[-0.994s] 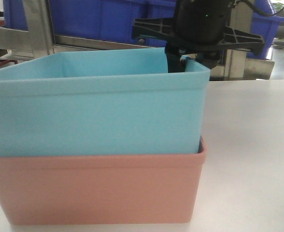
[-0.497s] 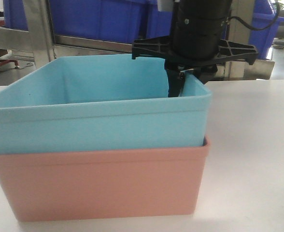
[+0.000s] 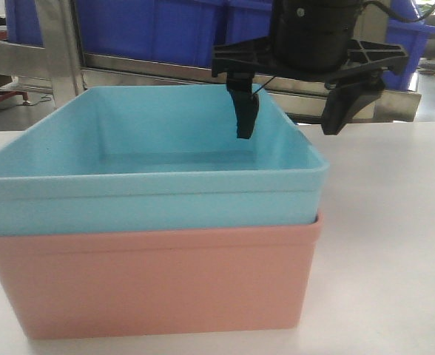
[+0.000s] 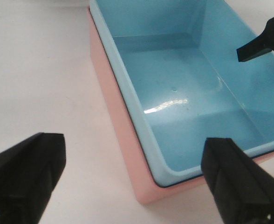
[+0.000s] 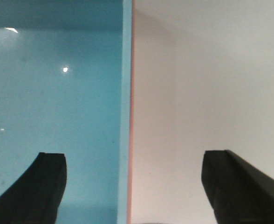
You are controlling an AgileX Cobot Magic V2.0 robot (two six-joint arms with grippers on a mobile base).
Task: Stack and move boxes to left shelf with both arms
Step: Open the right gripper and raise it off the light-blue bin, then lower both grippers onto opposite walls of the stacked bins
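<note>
right gripper (image 3: 295,111): spread wide astride the right wall of the light blue bin (image 3: 151,188), clear of it
left gripper (image 4: 132,154): spread wide over a corner of the light blue bin, empty
light blue bin: nested level inside the salmon pink bin (image 3: 158,281)
salmon pink bin: beneath the light blue bin, on the white tabletop (image 3: 388,222)

The blue box (image 3: 151,200) was tipped up and stuck high out of the pink box (image 3: 158,281); now it lies flat and sits deep inside it, with only its top band showing. The right gripper (image 3: 288,133) was pinching the blue box's side wall; now its fingers (image 3: 245,118) are spread wide and astride that wall.
</note>
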